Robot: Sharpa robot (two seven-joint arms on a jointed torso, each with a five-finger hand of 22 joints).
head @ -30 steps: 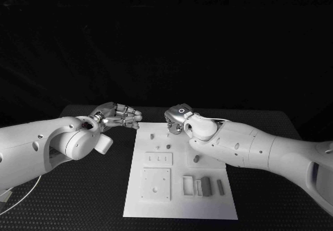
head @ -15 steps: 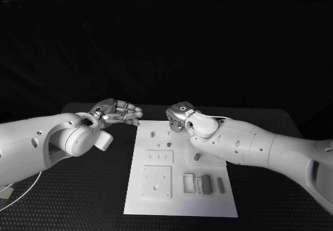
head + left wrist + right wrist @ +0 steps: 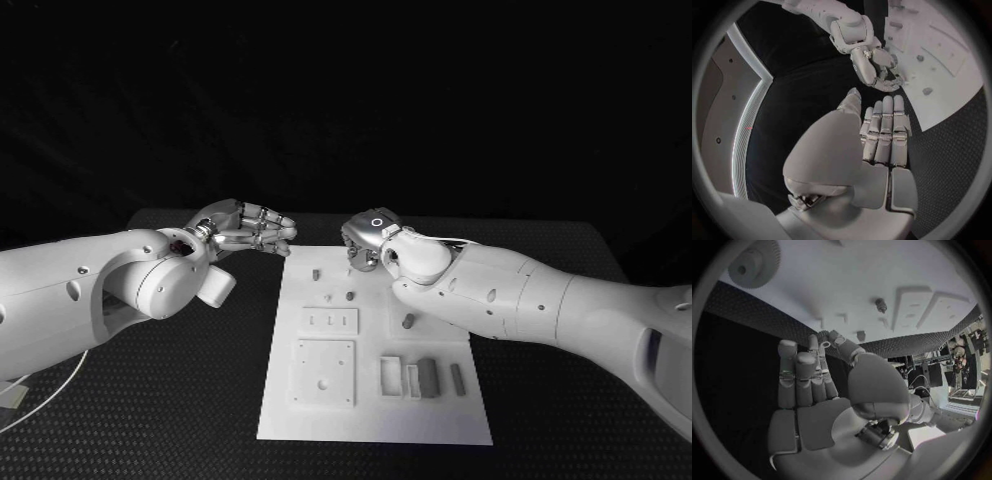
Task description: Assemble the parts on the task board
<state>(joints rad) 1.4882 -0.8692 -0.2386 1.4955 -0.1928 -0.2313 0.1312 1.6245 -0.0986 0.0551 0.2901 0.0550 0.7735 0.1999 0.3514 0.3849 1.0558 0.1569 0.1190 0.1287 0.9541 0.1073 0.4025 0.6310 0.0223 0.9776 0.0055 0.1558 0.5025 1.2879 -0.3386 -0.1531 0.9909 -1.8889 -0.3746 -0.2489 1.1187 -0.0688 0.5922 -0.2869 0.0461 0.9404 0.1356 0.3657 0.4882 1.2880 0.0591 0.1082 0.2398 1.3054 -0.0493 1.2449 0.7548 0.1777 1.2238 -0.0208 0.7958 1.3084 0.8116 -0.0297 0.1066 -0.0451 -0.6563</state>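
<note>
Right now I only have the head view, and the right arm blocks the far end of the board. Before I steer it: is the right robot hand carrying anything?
Observer: I cannot tell. In the right wrist view, the right robot hand has its thumb and a fingertip close together at a small toothed shape, which may be a part.
Operator: Is anything lying beyond it?
Observer: Yes, a round toothed wheel lies by a corner of the task board.
Operator: And the left one?
Observer: In the left wrist view, the left robot hand has its fingers straight, side by side, and holds nothing.
</note>
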